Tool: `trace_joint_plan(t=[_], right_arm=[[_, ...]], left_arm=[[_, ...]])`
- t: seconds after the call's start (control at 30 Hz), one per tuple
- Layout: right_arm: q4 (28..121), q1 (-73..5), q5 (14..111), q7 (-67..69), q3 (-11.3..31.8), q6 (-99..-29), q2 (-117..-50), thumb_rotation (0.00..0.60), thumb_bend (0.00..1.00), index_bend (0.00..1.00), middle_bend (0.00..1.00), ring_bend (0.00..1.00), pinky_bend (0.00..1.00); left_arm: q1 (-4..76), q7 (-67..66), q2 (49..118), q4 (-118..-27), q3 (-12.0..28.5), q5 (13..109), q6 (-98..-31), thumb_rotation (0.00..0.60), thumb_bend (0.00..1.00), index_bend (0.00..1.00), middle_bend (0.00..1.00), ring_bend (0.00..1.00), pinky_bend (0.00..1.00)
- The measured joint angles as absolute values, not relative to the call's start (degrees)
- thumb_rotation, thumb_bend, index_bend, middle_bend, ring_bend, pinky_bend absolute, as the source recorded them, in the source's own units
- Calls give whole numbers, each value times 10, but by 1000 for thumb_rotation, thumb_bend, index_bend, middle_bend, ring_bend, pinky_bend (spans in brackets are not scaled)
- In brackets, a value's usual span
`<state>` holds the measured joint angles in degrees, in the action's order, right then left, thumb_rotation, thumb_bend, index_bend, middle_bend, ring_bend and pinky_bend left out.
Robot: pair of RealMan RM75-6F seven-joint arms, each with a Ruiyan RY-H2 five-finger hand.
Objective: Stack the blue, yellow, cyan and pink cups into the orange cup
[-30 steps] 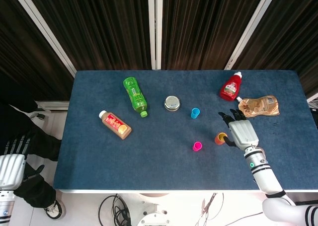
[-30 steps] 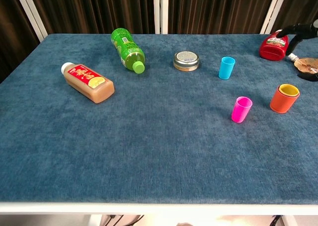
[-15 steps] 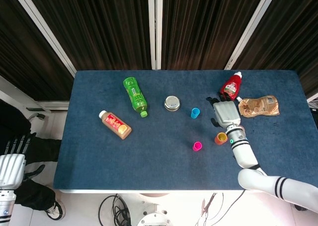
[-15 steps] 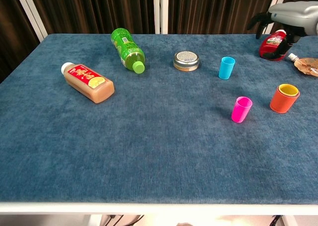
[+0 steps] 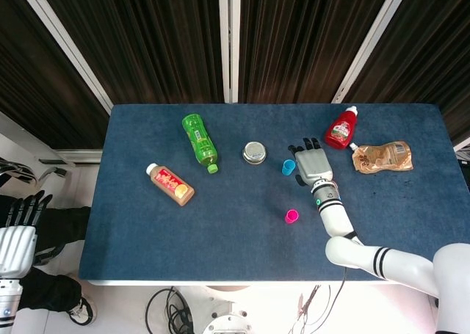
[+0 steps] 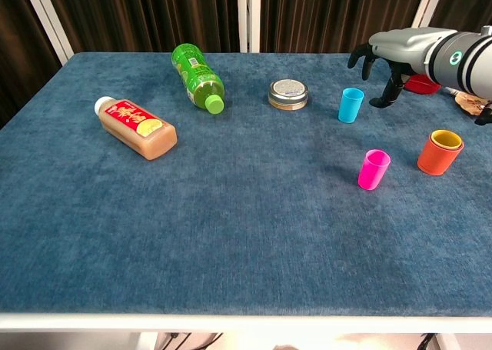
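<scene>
From the head camera, the right hand (image 5: 311, 161) hangs just right of the small cyan plastic cup (image 5: 288, 167), fingers spread and holding nothing. That cup stands upright on the blue cloth-covered table (image 5: 147, 224), with the round silver tin (image 5: 254, 153) to its left. The small pink plastic cup (image 5: 292, 216) stands nearer the front edge. The orange cup is hidden under the forearm in this view. The left hand (image 5: 17, 235) waits off the table's left edge, fingers extended and empty.

From the chest camera, the right hand (image 6: 384, 54) shows its fingers curved downward, apart from the cyan cup (image 6: 350, 105) and a little above and beside it. The orange plastic cup (image 6: 439, 153) stands upright near the right edge with a yellow cup (image 6: 447, 140) already nested inside; the pink cup (image 6: 373, 169) is well apart to its left.

The step in hand looks like grasping the cyan cup. It is light and narrow, so I would lower the hand until thumb and fingers straddle its wall below the rim, close gently to avoid tipping it, then lift straight up before carrying it over the orange cup.
</scene>
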<state>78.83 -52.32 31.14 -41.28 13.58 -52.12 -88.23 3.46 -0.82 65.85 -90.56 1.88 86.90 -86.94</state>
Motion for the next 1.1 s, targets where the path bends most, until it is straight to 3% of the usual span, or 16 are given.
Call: trace_joint_plan(t=[0.53, 1.1], right_arm=[[735, -540, 313, -402, 125, -524, -932, 600, 286, 268, 280, 3, 0], [688, -540, 331, -398, 124, -543, -972, 600, 325, 430, 404, 82, 0]], left_arm=[[33, -5, 656, -906, 16, 869, -869, 600, 159, 59, 6, 0, 0], [28, -3, 657, -901, 13, 868, -872, 600, 159, 59, 6, 0, 0]])
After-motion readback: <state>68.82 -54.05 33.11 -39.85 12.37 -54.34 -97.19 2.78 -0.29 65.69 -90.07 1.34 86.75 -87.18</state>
